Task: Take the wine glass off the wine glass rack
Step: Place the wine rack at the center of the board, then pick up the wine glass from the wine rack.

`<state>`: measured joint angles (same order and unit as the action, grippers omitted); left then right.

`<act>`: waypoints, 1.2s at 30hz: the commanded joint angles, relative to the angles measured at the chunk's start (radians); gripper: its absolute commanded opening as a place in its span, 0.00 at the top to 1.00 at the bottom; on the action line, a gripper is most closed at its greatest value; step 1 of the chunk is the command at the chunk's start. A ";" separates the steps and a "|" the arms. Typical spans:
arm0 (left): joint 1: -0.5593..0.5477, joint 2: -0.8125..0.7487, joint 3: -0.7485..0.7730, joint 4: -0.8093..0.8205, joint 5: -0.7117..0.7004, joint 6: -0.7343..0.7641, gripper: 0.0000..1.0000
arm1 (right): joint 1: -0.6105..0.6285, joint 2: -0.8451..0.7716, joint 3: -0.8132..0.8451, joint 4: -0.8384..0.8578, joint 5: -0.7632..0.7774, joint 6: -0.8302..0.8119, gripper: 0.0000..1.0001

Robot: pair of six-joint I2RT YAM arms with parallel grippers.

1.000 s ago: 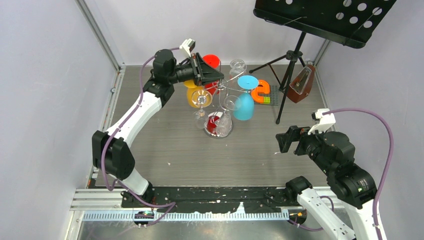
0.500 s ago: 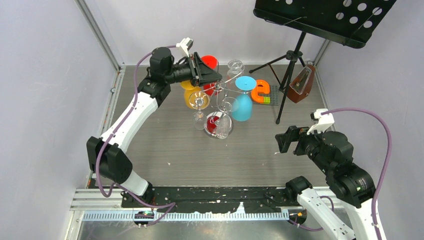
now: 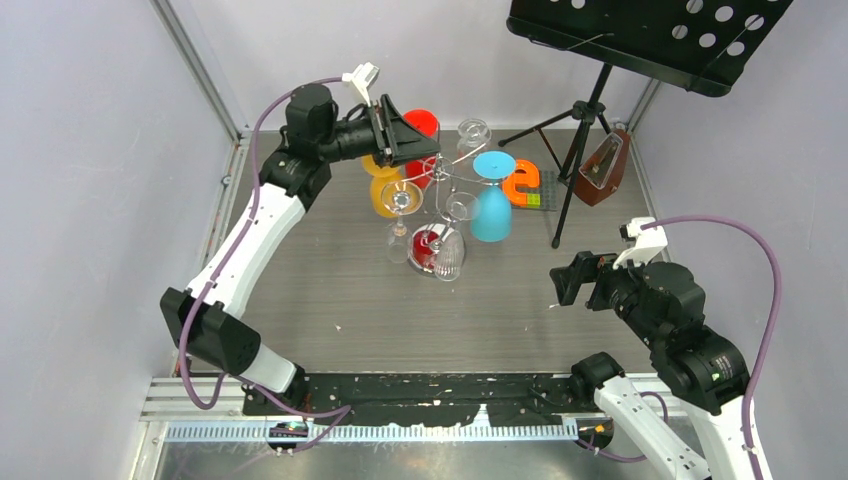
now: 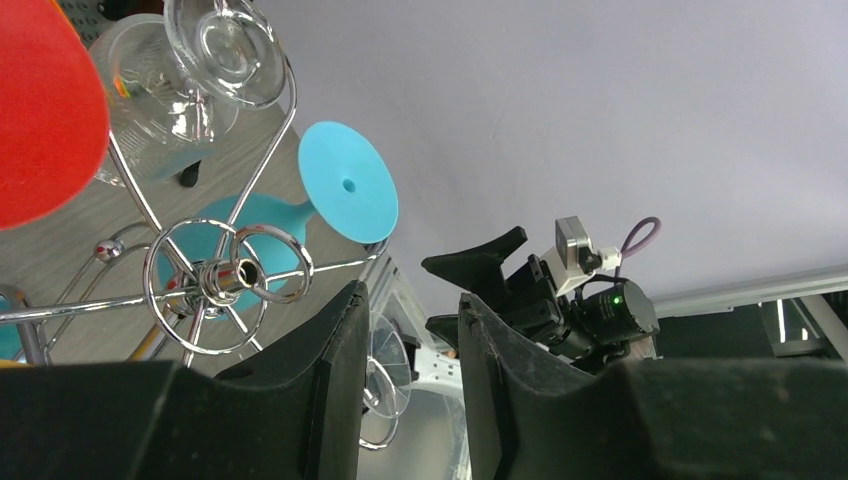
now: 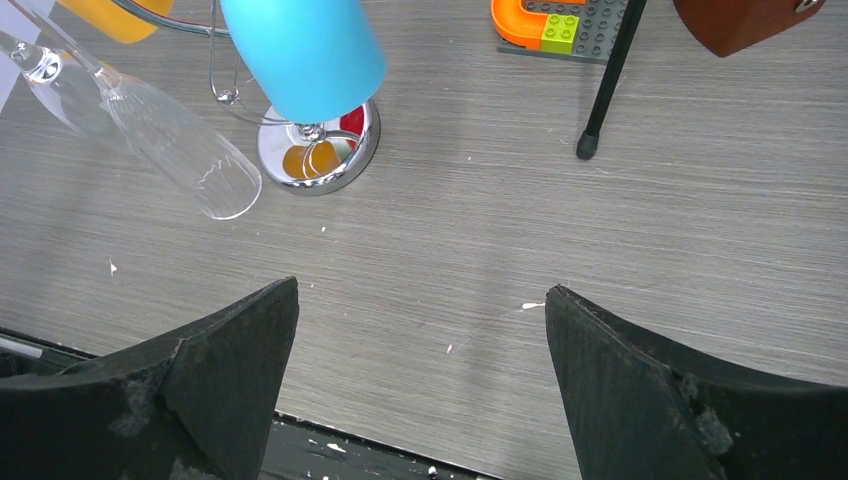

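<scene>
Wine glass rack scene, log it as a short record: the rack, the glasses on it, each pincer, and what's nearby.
rack: chrome wine glass rack, upright on the grey table
glasses hung: blue wine glass, red wine glass, orange wine glass, several clear ones
left pincer: at the rack's top, partly open, nothing visibly gripped
right pincer: wide open, empty, over bare table
nearby: black music stand, brown metronome, orange brick on grey baseplate

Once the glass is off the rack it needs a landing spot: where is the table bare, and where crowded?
Bare: the wide stretch of table between the rack and the arm bases, and the strip left of the rack toward the wall. Crowded: the back, where hanging glasses, toy blocks, the music stand legs and a metronome cluster.
</scene>
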<state>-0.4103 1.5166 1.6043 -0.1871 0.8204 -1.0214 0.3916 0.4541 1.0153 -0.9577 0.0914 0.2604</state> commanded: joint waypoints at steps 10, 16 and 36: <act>-0.002 -0.072 0.110 -0.197 -0.053 0.172 0.55 | 0.003 0.026 0.020 0.046 0.022 -0.034 0.00; -0.002 -0.120 0.153 -0.365 -0.110 0.311 0.45 | 0.003 0.055 0.044 0.044 0.030 -0.056 0.00; 0.012 -0.398 0.104 -0.750 -0.480 0.702 0.00 | 0.003 0.281 0.339 -0.001 -0.071 -0.012 0.00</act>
<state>-0.4061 1.1667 1.7538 -0.8848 0.4355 -0.4145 0.3916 0.6743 1.2709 -0.9676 0.0666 0.2195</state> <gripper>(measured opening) 0.994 0.999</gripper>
